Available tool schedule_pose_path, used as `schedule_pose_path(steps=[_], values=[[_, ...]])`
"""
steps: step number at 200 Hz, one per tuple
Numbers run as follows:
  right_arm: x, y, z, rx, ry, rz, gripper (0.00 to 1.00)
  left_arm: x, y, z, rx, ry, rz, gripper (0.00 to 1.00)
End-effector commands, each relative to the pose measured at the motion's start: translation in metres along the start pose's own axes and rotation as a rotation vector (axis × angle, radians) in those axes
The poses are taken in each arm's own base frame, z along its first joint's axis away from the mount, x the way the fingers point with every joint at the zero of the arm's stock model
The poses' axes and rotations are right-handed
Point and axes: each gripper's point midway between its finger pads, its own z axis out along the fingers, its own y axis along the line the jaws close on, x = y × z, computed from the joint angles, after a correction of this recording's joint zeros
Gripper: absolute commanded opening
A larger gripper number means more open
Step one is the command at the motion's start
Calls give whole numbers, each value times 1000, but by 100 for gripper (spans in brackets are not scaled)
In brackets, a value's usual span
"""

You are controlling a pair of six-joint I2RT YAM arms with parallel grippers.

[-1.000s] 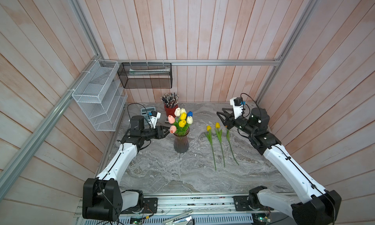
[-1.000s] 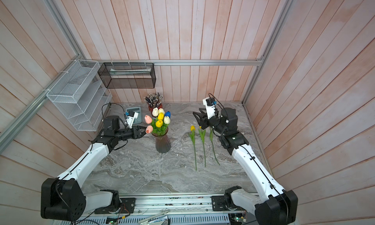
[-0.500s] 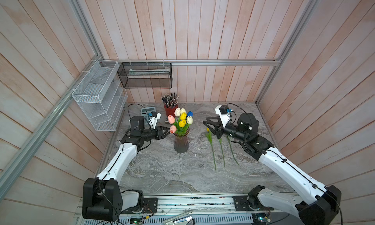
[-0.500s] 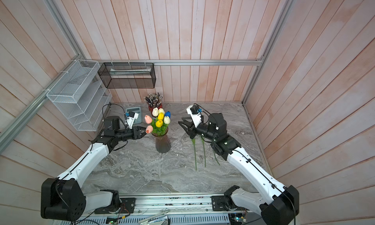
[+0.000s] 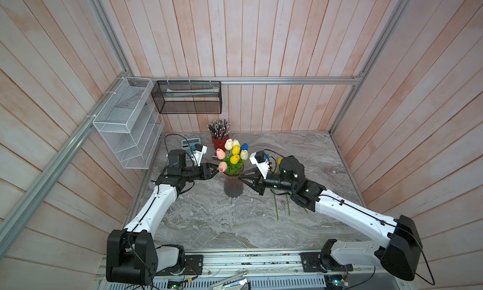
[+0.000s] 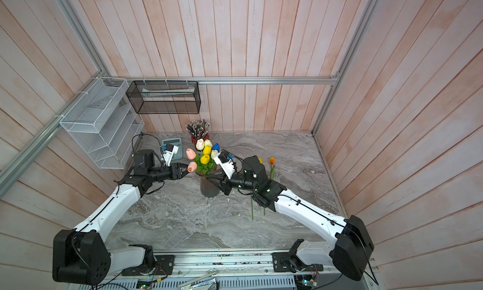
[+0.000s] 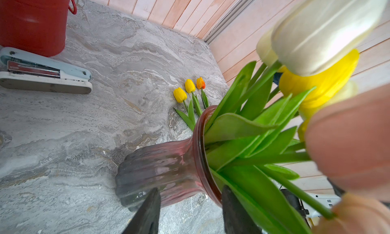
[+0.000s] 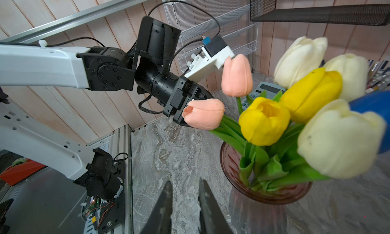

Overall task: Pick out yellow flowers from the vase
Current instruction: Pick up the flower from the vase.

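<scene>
A vase stands centrally with a bunch in it — three flowers lie on the table to its right. Behind it, a cup — calculator to the cup's left.

readable text: none | calculator keys: too blurred to read

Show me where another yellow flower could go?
Bare grey marble tabletop lies between the arms, nearer than the dark ribbed vase, and past the three laid tulips toward the right wall. Around the red pencil cup is crowded.
</scene>
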Motion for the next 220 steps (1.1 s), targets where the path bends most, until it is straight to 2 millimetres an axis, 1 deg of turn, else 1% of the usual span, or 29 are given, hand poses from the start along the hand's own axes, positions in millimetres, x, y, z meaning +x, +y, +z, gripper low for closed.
schedule_pose_path(steps=[1, 35, 83, 111, 138, 164, 197, 220], values=[[-2, -3, 12, -12, -25, 11, 20, -7, -1, -2, -4, -22, 19, 48], [-7, -10, 22, 2, -42, -5, 16, -8, -2, -3, -3, -24, 24, 48], [-5, -26, 35, 49, -49, -13, 16, -8, -4, -3, 1, -25, 26, 48], [-9, -36, 39, 76, -65, -21, 15, -7, -3, -3, -3, -23, 25, 48], [-9, -50, 39, 108, -77, -20, 15, -8, -3, -3, -4, -24, 26, 48], [-11, -58, 37, 137, -88, -33, 15, -8, -3, -4, -5, -25, 28, 48], [-12, -64, 35, 167, -93, -52, 15, -7, -3, -3, -3, -22, 29, 48], [-10, -66, 38, 173, -86, -55, 15, -9, -3, -4, -4, -23, 31, 48]])
